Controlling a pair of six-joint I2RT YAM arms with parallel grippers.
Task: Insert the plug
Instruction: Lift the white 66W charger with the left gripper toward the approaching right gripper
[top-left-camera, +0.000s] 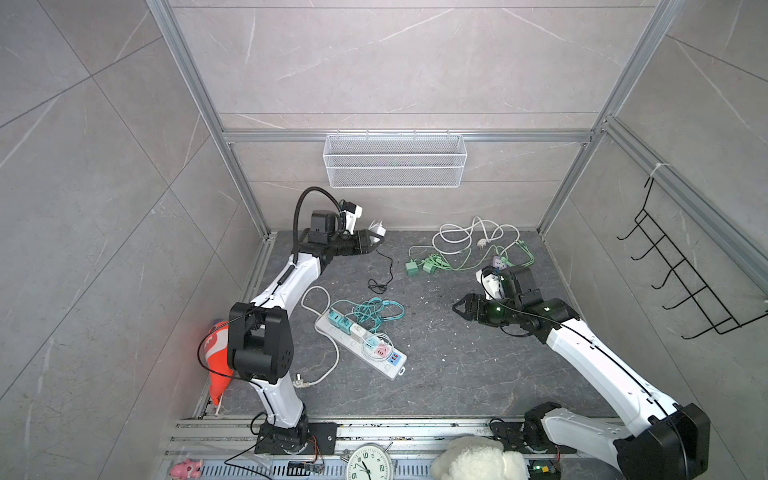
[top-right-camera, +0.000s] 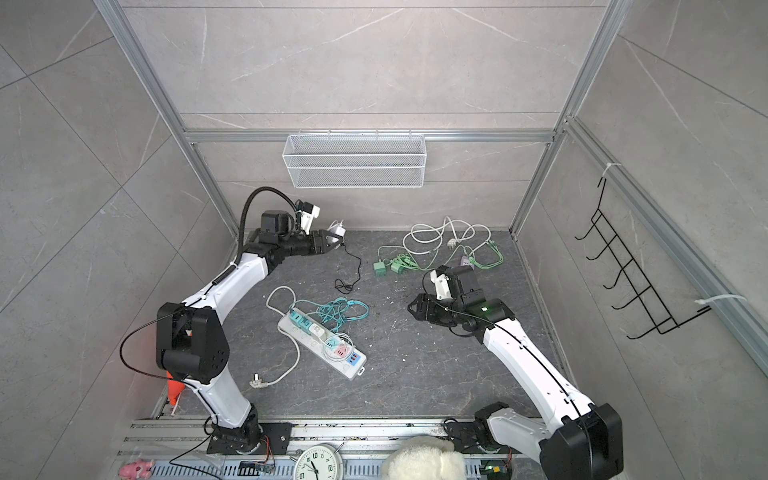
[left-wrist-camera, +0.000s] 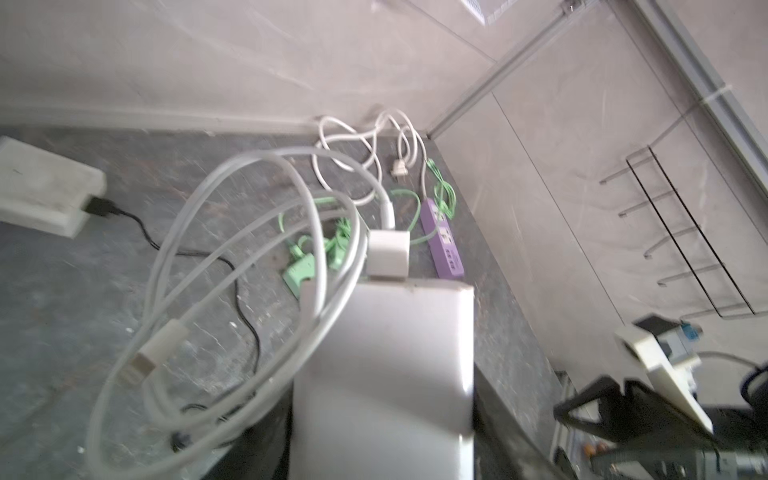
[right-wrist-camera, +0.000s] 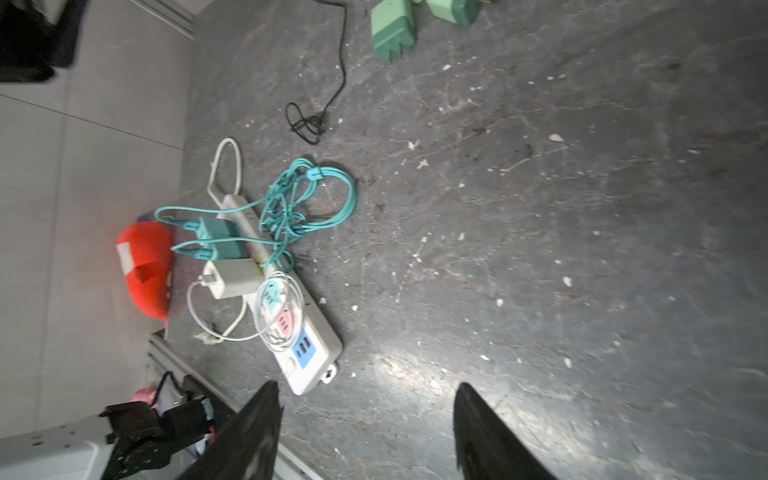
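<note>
the biggest risk is the white charger reaching the power strip with its loose white cable dangling: those loops could catch on the black cable on the table and tug the charger askew in the grip. a thin white cable lies looped over the strip's free sockets and could block the prongs. the strip looks unfastened, so a skewed push might just slide it. the right end effector hangs released and empty above bare table, pinning nothing. the left end effector appears to be grasping the charger, lifted near the back-left corner and well apart from the strip. its long axis runs along the end effector's reach, roughly level, toward the green chargers. the cable leaves from that far end. i cannot tell which way the prongs face.
</note>
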